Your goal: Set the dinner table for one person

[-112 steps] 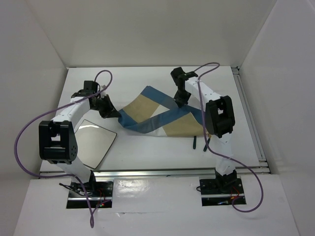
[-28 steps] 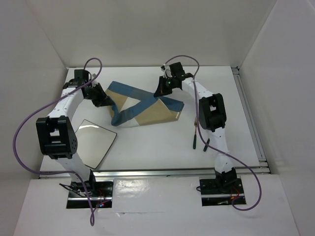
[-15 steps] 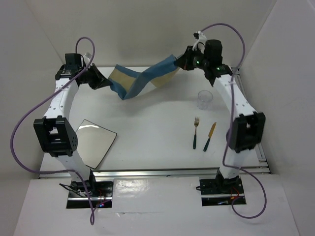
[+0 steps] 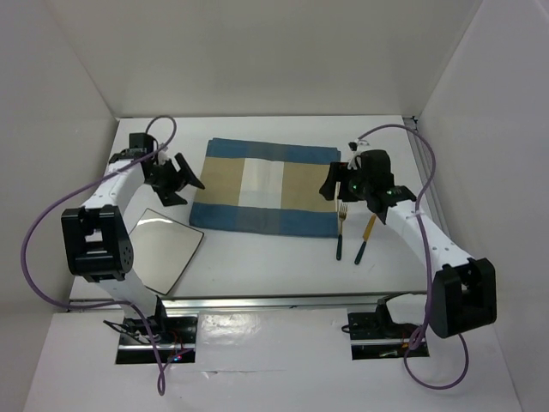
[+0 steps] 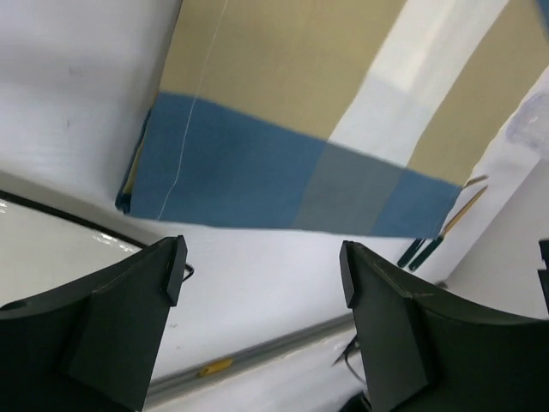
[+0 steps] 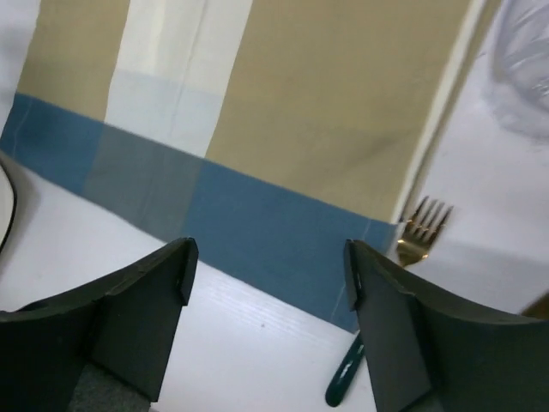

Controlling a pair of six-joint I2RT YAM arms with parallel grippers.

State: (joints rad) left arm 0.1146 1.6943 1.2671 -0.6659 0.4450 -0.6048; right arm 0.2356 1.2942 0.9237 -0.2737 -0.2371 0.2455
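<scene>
Left pincer released, empty; placemat flat on table just right of it. Right pincer released, empty, above placemat's right edge; fork beside it.

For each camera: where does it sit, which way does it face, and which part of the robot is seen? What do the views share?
Top external: above and behind the arm bases, looking down on the dinner table; both arms show, left gripper and right gripper open.
Left wrist: on the left arm, looking down past its own fingers at a corner of the placemat.
Right wrist: on the right arm, looking past its fingers at the placemat's blue edge and the fork.
Shared: all three show the placemat.
</scene>
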